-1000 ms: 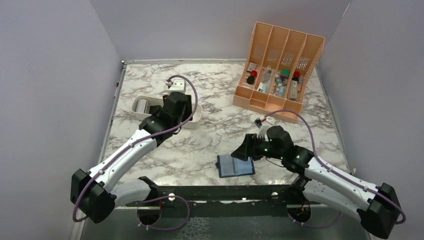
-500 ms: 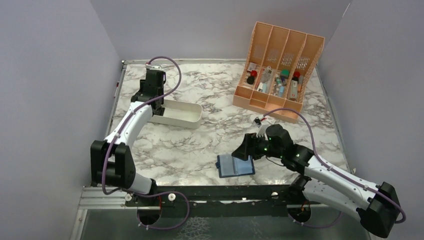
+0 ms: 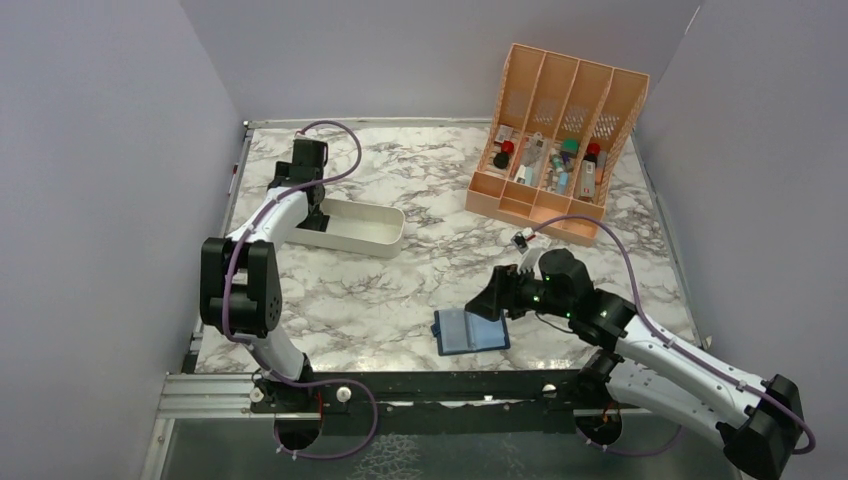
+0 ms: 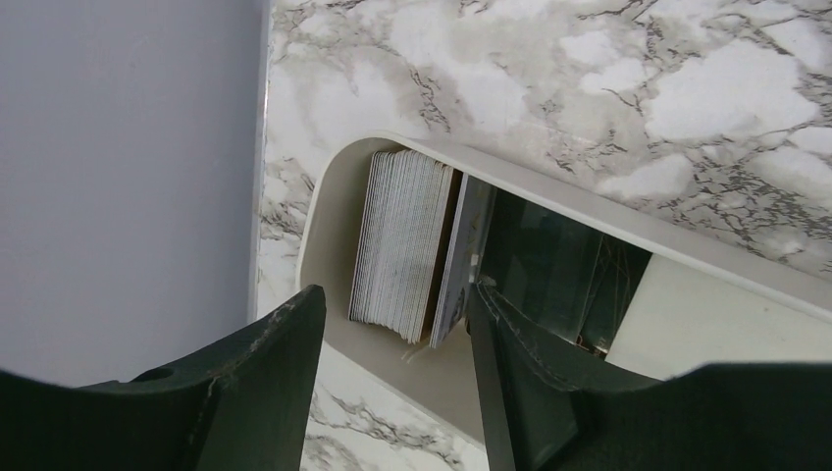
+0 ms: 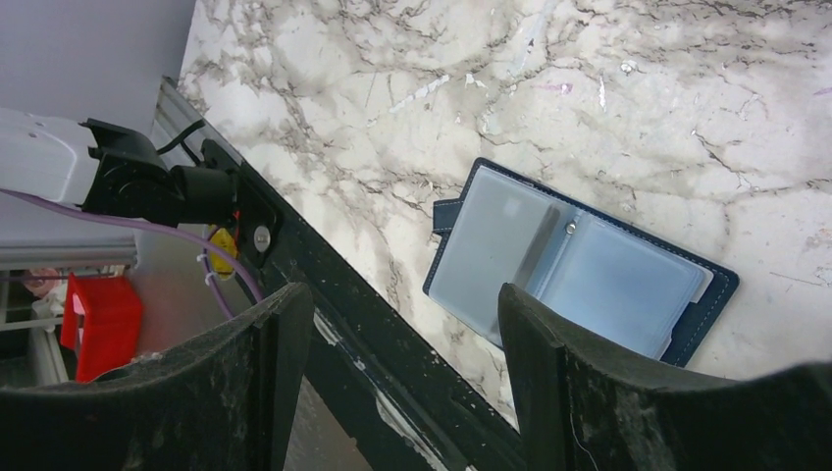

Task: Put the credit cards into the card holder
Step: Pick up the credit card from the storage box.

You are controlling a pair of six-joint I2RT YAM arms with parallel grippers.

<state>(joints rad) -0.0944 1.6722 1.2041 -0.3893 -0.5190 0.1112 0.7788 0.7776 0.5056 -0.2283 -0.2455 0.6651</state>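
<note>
Now swung to the white tray's [image 4: 324, 206] end, the left gripper [image 4: 392, 299] brackets the credit cards [image 4: 402, 240], jaws apart, seemingly for picking; the right gripper [image 5: 407, 294] gapes above the card holder [image 5: 579, 270].

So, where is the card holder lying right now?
In the top view the card holder lies open on the table, near its front edge, right of centre, close beside the right arm's jaws.

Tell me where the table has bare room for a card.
The table is bare between the white tray and the orange organizer, and between the tray and the card holder. It is crowded at the card holder, where the right claw hovers.
</note>
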